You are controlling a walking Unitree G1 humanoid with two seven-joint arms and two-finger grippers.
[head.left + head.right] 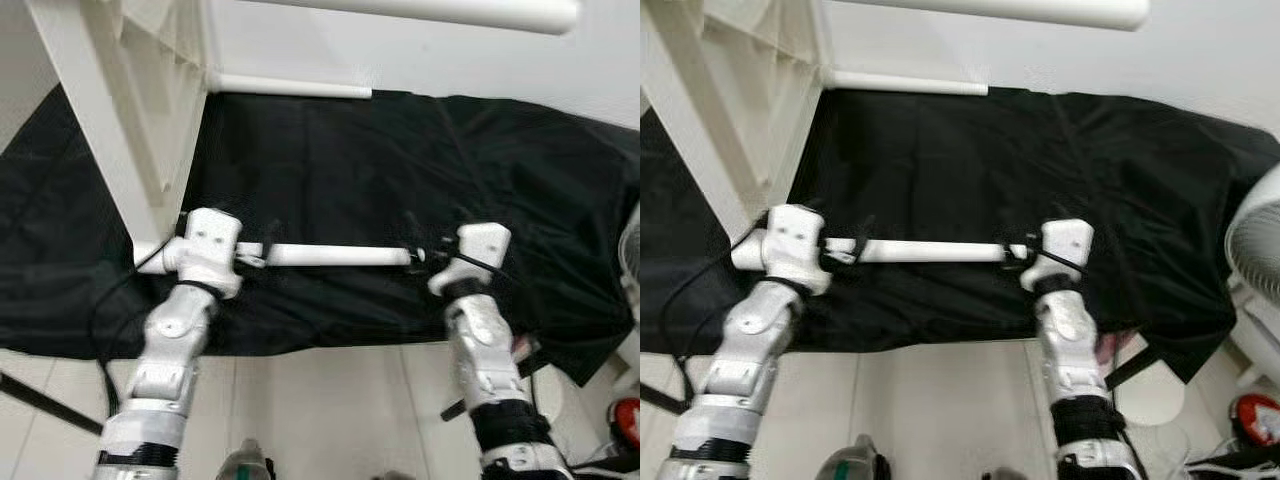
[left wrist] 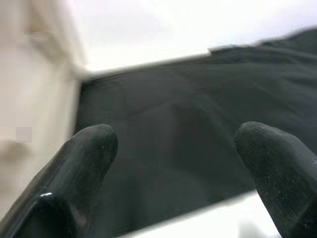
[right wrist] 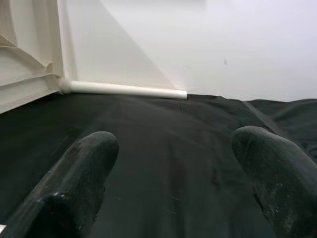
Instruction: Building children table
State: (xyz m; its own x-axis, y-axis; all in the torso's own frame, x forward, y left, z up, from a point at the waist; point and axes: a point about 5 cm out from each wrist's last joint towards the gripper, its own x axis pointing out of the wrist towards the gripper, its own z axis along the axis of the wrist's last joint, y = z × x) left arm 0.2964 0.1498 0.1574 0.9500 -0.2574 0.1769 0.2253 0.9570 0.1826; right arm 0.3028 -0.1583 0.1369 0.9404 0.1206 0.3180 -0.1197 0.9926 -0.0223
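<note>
**Two grippers at one table leg, tabletop waiting on its side**

Left eye view: a white table leg lies level between the two arms, over a black cloth spread on a table. The left gripper sits at one end of it, the right gripper at the other. The white tabletop stands on edge just beyond the left gripper, and the leg's near end points toward its lower corner. Another leg, already fitted, juts out from the tabletop's far corner, well ahead of both grippers.

Right eye view: same layout, with a white fan out past the right arm. Whether the fingers actually pinch the leg is too small to tell here.

Left wrist view: the two black fingers are spread wide apart with only cloth between them; a white edge, probably the leg, runs under their tips. So this gripper looks agape, cradling or flanking the leg rather than clamping it.

Right wrist view: again the fingers stand wide apart over the cloth, the fitted leg lying far ahead against the tabletop.

My read: the step in hand is bringing this leg to its socket. Next calls for a firm hold at both ends, then a straight push toward the left gripper's side, keeping the leg square to the corner.
</note>
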